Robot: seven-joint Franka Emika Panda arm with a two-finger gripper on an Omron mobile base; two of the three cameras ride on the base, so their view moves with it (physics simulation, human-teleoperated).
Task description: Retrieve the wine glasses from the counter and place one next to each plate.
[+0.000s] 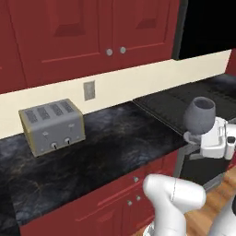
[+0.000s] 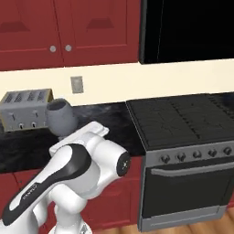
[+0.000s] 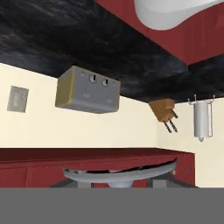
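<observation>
A grey translucent wine glass (image 1: 199, 114) hangs upright in front of the black marbled counter (image 1: 115, 143), close to me. My gripper (image 1: 199, 137) is shut on its stem, below the bowl. From the other side, the wine glass (image 2: 60, 117) sits above my white hand, just right of the toaster, with the gripper (image 2: 69, 135) under the bowl. The hand view is rolled upside down, and the glass's round foot (image 3: 120, 174) lies across its bottom. The plates are out of view.
A grey toaster (image 1: 53, 125) stands at the back left of the counter, to the left of a wall outlet (image 1: 89, 90). A black stove (image 2: 183, 123) adjoins the counter on the right. Red upper cabinets (image 1: 92, 37) hang overhead. The hand view shows a knife block (image 3: 164, 111) and a paper towel holder (image 3: 202, 120).
</observation>
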